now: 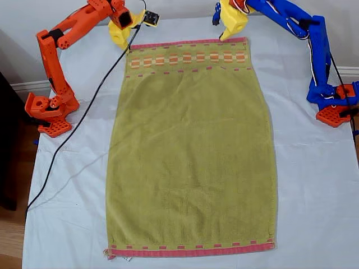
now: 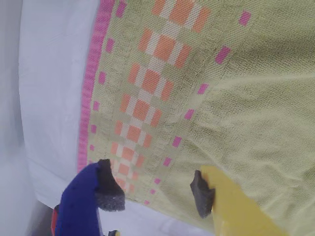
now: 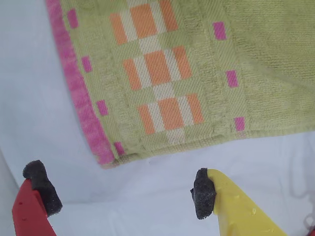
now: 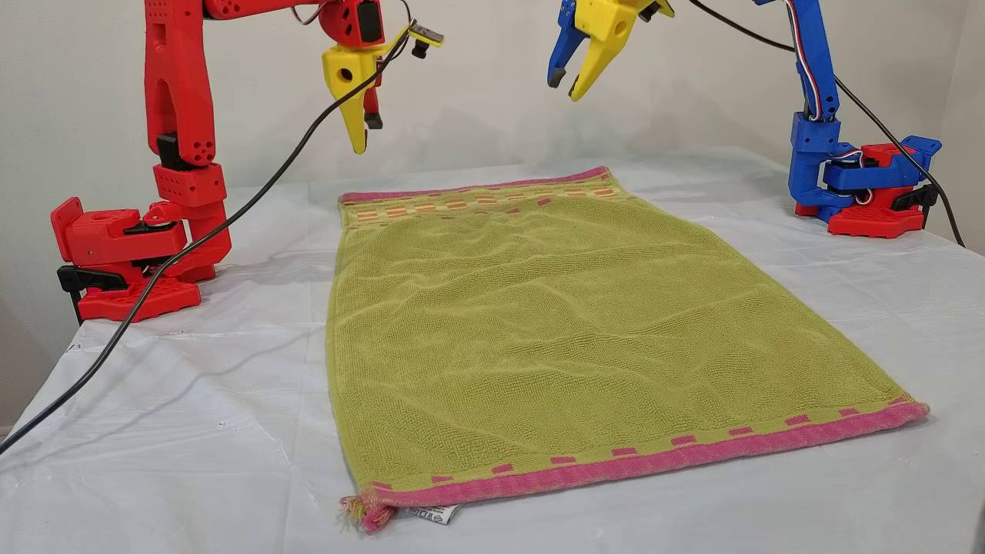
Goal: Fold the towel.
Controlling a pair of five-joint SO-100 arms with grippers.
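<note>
- Olive-green towel (image 1: 190, 151) lies flat and fully spread on white sheet (image 1: 67, 185), long axis running from far hem by the arms to near hem at the camera in the exterior view; no fold made yet.
- Exterior view's left: orange arm with my second gripper (image 3: 123, 194) (red and yellow jaws), hovering above the towel's far corner on that side. Second wrist view shows that corner (image 3: 106, 160) just ahead of the jaws, over bare sheet, not between them. Jaws wide apart, nothing held.
- Black cable (image 1: 84, 112) trails from this arm across the sheet beside the towel's long edge; could snag, my guess.
- Middle: band of orange-and-cream squares (image 1: 188, 58) sits along the far hem, between the two grippers.
- Exterior view's right: blue arm with my first gripper (image 2: 152, 189) (blue and yellow jaws), raised above the other far corner. First wrist view shows jaws straddling the towel's side edge, apart, empty.
- Both grippers are well clear of the cloth in the other view; each is nearest its own far corner.
- Judgement: next move needs both to drop straight down, pinch far corners, carry them along the long axis toward the near hem (image 1: 190, 249).
</note>
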